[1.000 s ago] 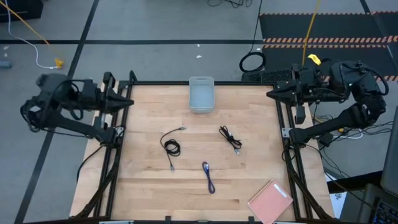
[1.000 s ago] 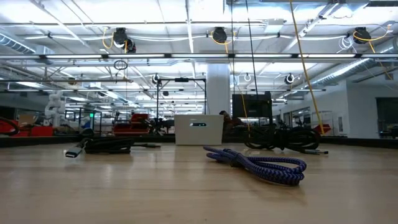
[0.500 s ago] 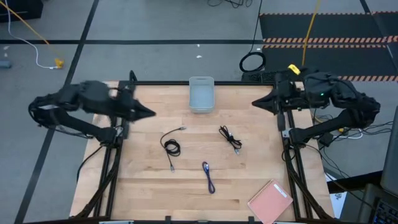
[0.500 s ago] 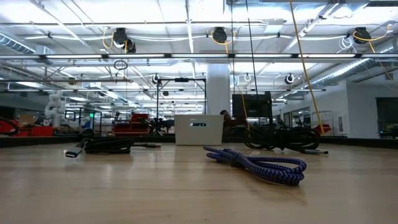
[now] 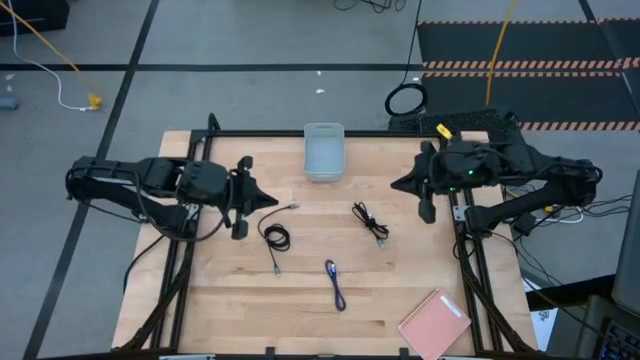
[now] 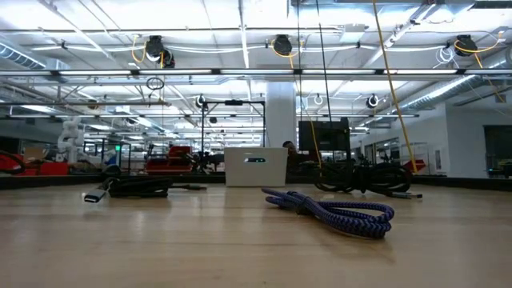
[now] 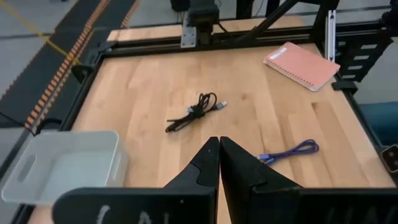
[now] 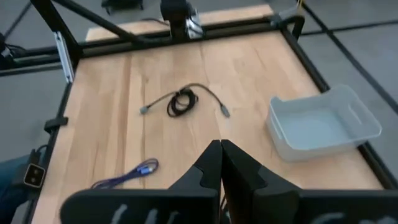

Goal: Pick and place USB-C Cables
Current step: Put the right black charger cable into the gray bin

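Observation:
Three USB-C cables lie flat on the wooden table. A coiled black one (image 5: 272, 238) is left of centre, a bundled black one (image 5: 368, 220) right of centre, and a blue-purple one (image 5: 335, 283) nearer the front. My left gripper (image 5: 273, 201) hovers shut above the table's left part, just behind the coiled cable. My right gripper (image 5: 394, 187) hovers shut above the right part, behind the bundled cable. The left wrist view shows the bundled cable (image 7: 196, 113) and the blue-purple one (image 7: 289, 152) beyond my shut fingers (image 7: 219, 146). The right wrist view shows the coiled cable (image 8: 182, 102).
A pale grey bin (image 5: 324, 152) stands at the middle of the far edge. A pink notebook (image 5: 435, 322) lies at the front right corner. A black frame (image 5: 460, 250) runs along the table's sides. Bare wood lies between the cables.
Both arms have swung in from the far corners over the table, sinking and tipping their fingers downward. My left gripper went toward the table's right, my right gripper toward its left. Both stayed shut. The cables have not moved.

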